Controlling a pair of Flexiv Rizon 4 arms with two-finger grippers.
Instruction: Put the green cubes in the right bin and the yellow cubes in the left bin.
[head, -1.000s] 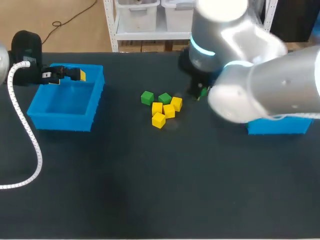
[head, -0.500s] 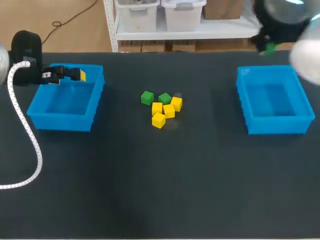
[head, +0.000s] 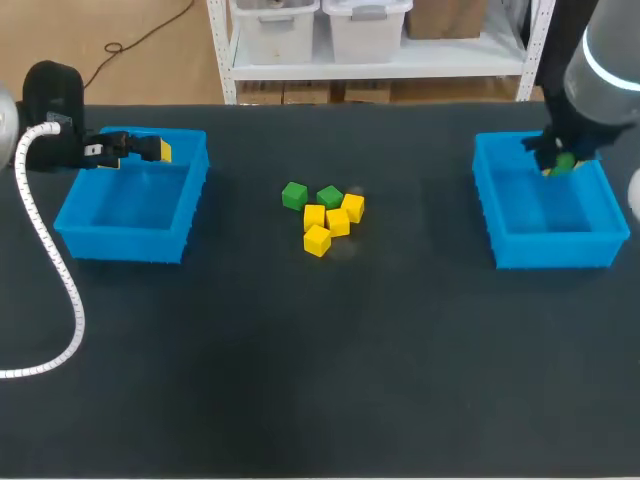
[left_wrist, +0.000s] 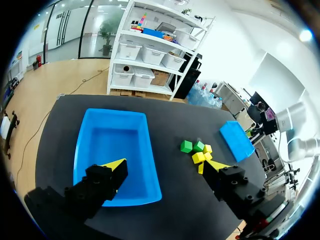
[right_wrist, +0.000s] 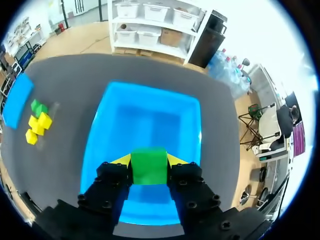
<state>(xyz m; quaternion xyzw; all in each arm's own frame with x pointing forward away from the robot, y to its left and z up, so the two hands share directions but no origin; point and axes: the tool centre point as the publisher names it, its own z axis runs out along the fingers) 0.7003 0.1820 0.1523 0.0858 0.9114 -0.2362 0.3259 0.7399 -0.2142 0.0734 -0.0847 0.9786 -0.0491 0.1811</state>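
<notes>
My right gripper (head: 558, 158) hangs over the far part of the right blue bin (head: 548, 250), shut on a green cube (right_wrist: 148, 166). In the right wrist view that bin's bare floor (right_wrist: 145, 112) lies straight below the cube. My left gripper (head: 150, 150) stands open and empty above the far rim of the left blue bin (head: 120, 245). In the left wrist view the left bin (left_wrist: 112, 145) holds nothing I can see. At the table's middle lie two green cubes (head: 294, 195) (head: 330, 196) and several yellow cubes (head: 338, 222), close together.
The cube cluster (left_wrist: 199, 156) sits between the two bins, with open black tabletop all around it. A white corrugated cable (head: 55, 270) from my left arm loops over the table's left side.
My right arm has swung from beside the cube cluster out to the right and now holds the green cube over the right bin. The left arm and loose cubes have not moved.
</notes>
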